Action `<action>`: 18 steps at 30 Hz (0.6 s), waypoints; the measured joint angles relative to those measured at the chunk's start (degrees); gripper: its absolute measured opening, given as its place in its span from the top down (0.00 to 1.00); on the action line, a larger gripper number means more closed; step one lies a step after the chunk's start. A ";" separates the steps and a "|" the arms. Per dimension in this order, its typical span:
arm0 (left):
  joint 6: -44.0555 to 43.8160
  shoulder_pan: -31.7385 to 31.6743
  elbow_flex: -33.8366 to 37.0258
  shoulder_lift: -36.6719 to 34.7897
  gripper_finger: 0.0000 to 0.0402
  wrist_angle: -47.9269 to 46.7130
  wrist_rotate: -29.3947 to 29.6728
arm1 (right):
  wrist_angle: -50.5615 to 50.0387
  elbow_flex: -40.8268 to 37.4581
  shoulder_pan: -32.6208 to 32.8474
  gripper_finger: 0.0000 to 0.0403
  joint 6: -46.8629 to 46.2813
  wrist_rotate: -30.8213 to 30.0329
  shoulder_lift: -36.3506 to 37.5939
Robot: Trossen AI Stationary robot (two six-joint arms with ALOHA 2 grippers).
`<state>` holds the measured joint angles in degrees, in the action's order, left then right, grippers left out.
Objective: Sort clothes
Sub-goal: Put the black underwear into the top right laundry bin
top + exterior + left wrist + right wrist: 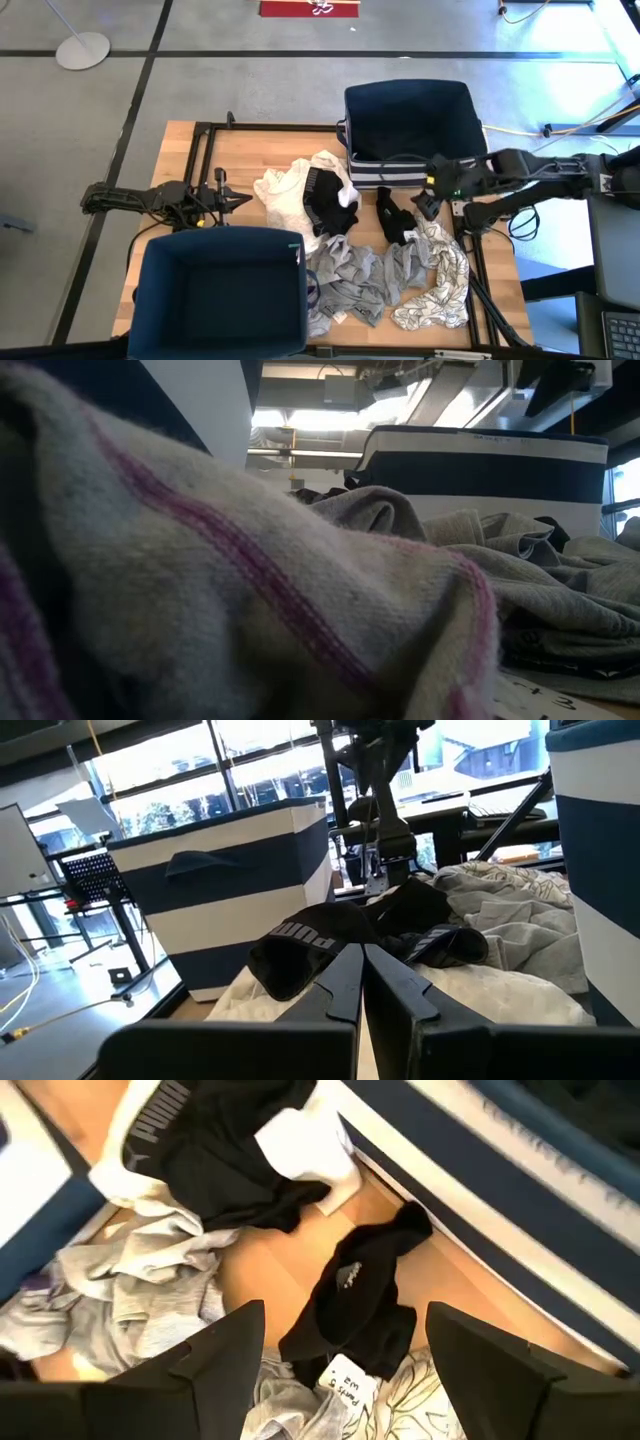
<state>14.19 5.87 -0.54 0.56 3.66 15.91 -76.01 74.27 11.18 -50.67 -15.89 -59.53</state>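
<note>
The clothes lie in a heap on the wooden table. There is a white garment [285,192], a black one with white lettering [330,203], a small black one [396,222], grey ones [352,277] and a white one with dark print [436,285]. My right gripper [428,203] is open above the small black garment [357,1305], with a finger standing off to each side and touching nothing. My left gripper [243,200] is shut and empty at the white garment's left edge, pointing at the black garment [330,935].
One navy bin with white stripes [408,128] stands at the table's far side, just behind the heap. A second navy bin [222,292] stands at the near left. A grey cloth with pink stitching [250,590] lies right in front of the low camera. A black frame runs along the table's edges.
</note>
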 joint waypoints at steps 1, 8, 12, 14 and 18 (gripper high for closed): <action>0.63 0.00 -0.02 0.00 0.99 0.00 0.25 | 0.00 -0.32 1.81 0.31 -2.23 -1.55 -0.52; 1.46 0.00 -0.04 0.00 0.99 0.02 4.90 | -0.37 -8.58 11.85 0.31 -19.13 -5.11 -3.91; 1.45 0.00 -0.04 0.00 0.99 0.02 4.89 | 2.09 -14.74 13.70 0.31 -25.09 -5.80 -5.17; 0.99 0.01 -0.04 0.00 0.99 -0.01 4.90 | 6.49 -17.65 13.61 0.31 -25.51 -7.01 -5.49; 0.71 0.00 -0.04 0.00 0.99 0.00 4.91 | 17.89 -23.07 13.44 0.31 -23.86 -8.73 -6.13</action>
<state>14.89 5.87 -0.58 0.56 3.66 20.82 -58.12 51.20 24.62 -74.54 -24.62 -65.66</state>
